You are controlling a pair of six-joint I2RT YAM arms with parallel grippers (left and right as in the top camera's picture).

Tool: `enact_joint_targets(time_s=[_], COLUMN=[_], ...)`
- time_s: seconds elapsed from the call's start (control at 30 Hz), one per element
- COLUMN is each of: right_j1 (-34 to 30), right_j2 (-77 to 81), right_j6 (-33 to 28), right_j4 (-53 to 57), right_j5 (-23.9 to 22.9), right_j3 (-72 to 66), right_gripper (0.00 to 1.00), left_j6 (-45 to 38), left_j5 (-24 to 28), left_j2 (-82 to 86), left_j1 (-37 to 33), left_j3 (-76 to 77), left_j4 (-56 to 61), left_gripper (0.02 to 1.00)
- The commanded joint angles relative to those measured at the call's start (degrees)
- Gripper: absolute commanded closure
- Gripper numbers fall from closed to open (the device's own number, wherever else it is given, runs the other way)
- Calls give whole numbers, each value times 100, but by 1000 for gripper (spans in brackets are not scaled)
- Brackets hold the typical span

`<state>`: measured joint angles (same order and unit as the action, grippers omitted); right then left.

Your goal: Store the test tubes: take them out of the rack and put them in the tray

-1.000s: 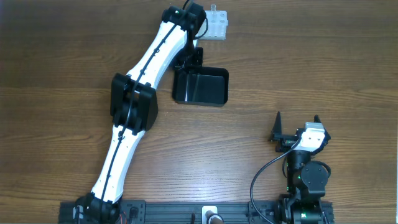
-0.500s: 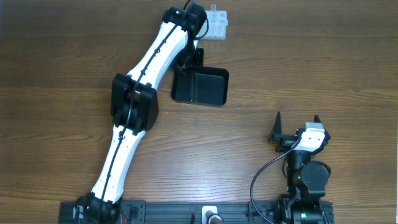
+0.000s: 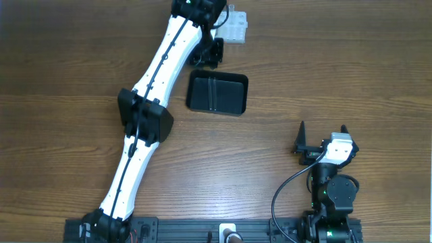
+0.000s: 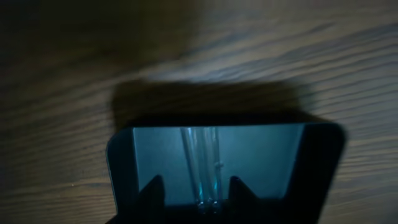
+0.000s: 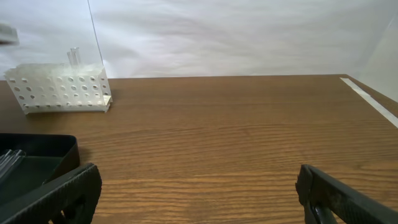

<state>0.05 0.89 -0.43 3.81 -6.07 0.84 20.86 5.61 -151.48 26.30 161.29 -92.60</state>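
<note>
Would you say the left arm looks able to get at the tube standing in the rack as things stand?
Probably yes: the left pincer is open and empty, close beside the rack, and nothing stands between it and the tube.

The table (image 3: pixel 351 61) is brown wood with wavy lines in it, smooth and a little shiny. The tray (image 3: pixel 244 94) is black plastic, smooth, with a soft shine. The test tubes (image 3: pixel 214 93) are clear, maybe glass. The rack (image 5: pixel 59 93) is cloudy white plastic with little holes. The left arm (image 3: pixel 165 64) has a smooth, shiny white shell.
</note>
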Motion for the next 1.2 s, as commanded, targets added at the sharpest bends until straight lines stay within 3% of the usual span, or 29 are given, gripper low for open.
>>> enact_joint_targets(time_s=[0.03,0.23,0.43,0.7,0.83,1.2], right_j1=[42,39,39,42,39,39], right_j2=[-61,-61,-61,-61,-61,-61], right_j6=[-2,0,0,-2,0,0], right_j4=[2,2,2,2,2,2], right_j5=[46,46,46,46,48,48], right_j3=[-52,-52,-52,-52,-52,-52], right_gripper=[7,9,7,9,9,7], left_j6=[63,63,63,63,63,63], left_j5=[-28,-35,-400,-686,-721,-721], left_j2=[439,796,1399,2323,2876,4892], left_j1=[-31,-229,-400,-420,-420,-420], left_j3=[308,308,308,-35,-813,-3985], left_j4=[-26,-254,-168,352,728,2551], left_gripper=[634,584,384,314,266,23])
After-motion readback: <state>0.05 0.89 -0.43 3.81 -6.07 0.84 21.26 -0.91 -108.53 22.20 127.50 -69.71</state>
